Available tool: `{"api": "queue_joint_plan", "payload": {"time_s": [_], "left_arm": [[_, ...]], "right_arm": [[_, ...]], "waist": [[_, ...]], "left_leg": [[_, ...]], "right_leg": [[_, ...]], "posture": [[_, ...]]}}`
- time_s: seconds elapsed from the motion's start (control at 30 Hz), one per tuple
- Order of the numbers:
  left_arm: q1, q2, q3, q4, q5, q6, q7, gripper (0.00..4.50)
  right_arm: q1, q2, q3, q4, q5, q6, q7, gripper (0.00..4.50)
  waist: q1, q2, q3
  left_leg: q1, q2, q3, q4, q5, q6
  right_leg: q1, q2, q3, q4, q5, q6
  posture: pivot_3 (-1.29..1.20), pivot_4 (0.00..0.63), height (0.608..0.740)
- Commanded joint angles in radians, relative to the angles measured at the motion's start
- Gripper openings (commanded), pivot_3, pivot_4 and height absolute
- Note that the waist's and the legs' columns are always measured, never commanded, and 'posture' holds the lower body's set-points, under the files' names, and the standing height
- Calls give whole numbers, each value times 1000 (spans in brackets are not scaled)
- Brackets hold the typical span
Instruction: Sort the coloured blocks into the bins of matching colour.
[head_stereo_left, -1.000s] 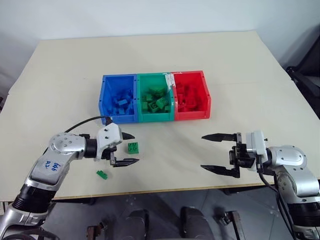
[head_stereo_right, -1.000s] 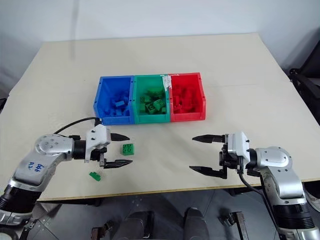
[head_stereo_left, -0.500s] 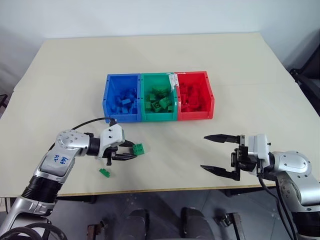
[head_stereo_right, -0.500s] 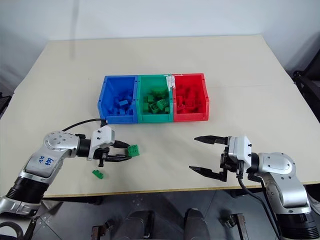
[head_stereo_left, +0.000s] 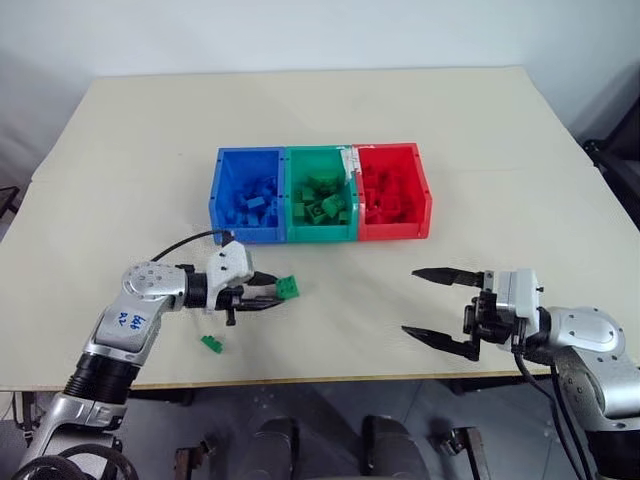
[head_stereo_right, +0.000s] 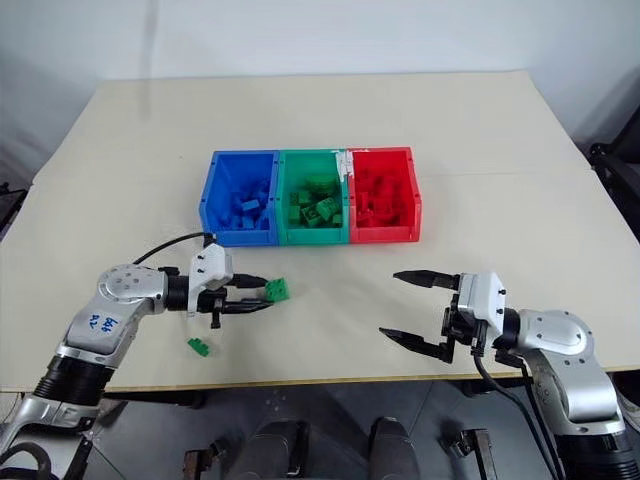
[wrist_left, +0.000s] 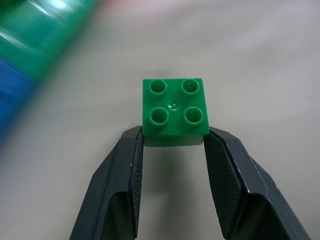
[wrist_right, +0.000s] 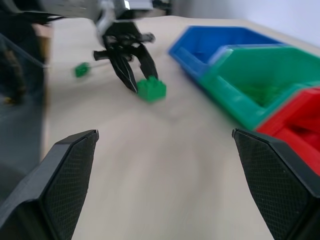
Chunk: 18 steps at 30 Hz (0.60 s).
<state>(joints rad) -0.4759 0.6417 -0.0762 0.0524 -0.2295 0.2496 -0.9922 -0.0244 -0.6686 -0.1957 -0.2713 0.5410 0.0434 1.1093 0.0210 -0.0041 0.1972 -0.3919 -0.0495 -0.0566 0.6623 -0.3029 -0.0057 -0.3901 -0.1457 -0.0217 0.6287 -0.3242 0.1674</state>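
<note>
Gripping green brick (wrist_left: 174, 111) | left end effector (head_stereo_left: 270, 293) pointing right

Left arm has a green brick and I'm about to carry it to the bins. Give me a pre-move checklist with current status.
1. Left gripper shut on the square green brick: ok.
2. Brick off the table: ok, by the shadow beneath it.
3. Green bin open, with room left: ok.
4. Path to the bins free: ok.
5. Right gripper open, off to the side: ok.
6. Small green brick not yet sorted: not ok.
</note>
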Motion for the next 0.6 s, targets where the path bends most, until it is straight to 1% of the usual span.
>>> {"api": "queue_joint_plan", "payload": {"time_s": [0.03, 0.2, 0.27, 0.4, 0.47, 0.57, 0.6], "left_arm": [[-112, -64, 72, -23, -47, 63, 109, 1598], [-276, -190, 52, 136, 1, 38, 200, 1598], [-354, -252, 32, 252, 33, -27, 226, 1598], [-475, -332, 26, 462, 91, -108, 316, 1598], [-511, -353, 25, 526, 110, -139, 341, 1598], [-514, -355, 32, 534, 103, -160, 316, 2479], [-509, -350, 31, 529, 103, -169, 306, 2840]], "right_arm": [[40, 29, -108, -72, 44, 9, -111, 4500], [77, 57, -156, -112, 48, 20, -206, 4500], [75, 62, -156, -122, 41, 20, -228, 4500], [74, 67, -138, -149, 33, 23, -263, 4500], [76, 69, -128, -167, 31, 27, -279, 4500], [78, 68, -124, -174, 30, 27, -287, 4500], [77, 67, -123, -174, 31, 27, -288, 4500]], "waist": [[7, 0, 0], [7, -1, -1], [5, -1, -1], [3, -1, 0], [2, -1, 0], [1, -1, 0], [1, -1, 0]], "left_leg": [[0, 0, 0, 1, 0, 0], [0, -3, -1, 2, 0, 1], [1, -3, -1, 2, 0, 1], [0, -3, 0, 2, 0, 1], [0, -3, 1, 2, 0, 1], [0, -3, 2, 1, 0, 1], [0, -3, 2, 1, 0, 1]], "right_leg": [[0, 0, 0, 0, 0, 0], [3, -1, 0, 0, 1, 2], [3, -1, 0, 0, 1, 2], [2, 0, 0, 0, 1, 2], [1, 0, 0, 0, 1, 2], [0, 0, 1, 0, 1, 3], [0, 0, 1, 0, 1, 3]], "posture": [[0, 150, 740], [0, 150, 740], [0, 150, 740], [0, 150, 740], [0, 150, 740], [0, 150, 740], [0, 150, 740]]}}
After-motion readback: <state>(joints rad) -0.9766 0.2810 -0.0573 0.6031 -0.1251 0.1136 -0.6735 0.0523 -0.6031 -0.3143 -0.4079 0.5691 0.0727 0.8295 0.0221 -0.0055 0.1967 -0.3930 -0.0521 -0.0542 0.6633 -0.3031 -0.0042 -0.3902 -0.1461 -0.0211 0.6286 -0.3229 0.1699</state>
